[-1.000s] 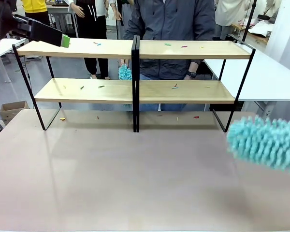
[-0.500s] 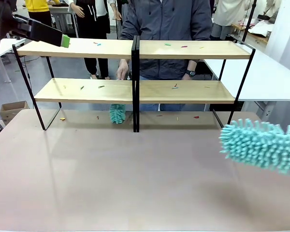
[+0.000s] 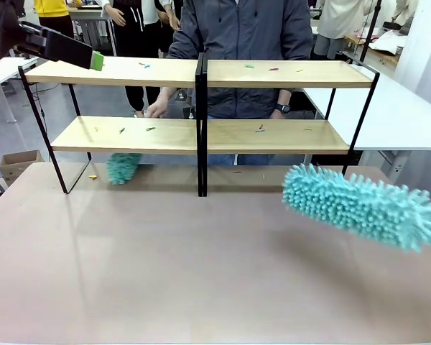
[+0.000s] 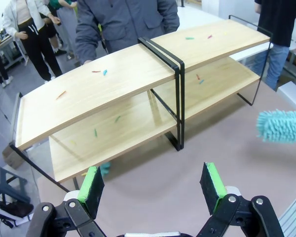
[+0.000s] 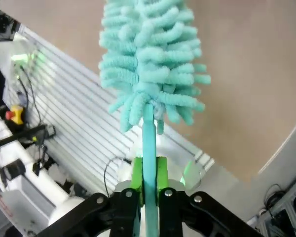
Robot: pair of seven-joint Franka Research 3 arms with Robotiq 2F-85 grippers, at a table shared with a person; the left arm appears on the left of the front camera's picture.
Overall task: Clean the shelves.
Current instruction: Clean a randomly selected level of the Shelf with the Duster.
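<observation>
Teal duster handle (image 5: 148,131) tight between the right end effector's (image 5: 148,178) green pads (image 5: 136,174)

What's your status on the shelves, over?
Right gripper shut on teal duster handle, head over table. Left gripper open, empty. Shelves carry coloured scraps on both tiers. Person's own duster under lower left board.

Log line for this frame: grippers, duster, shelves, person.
left gripper: open, empty | right gripper: shut on duster | shelves: coloured scraps on boards | person: second duster under left lower board
</observation>
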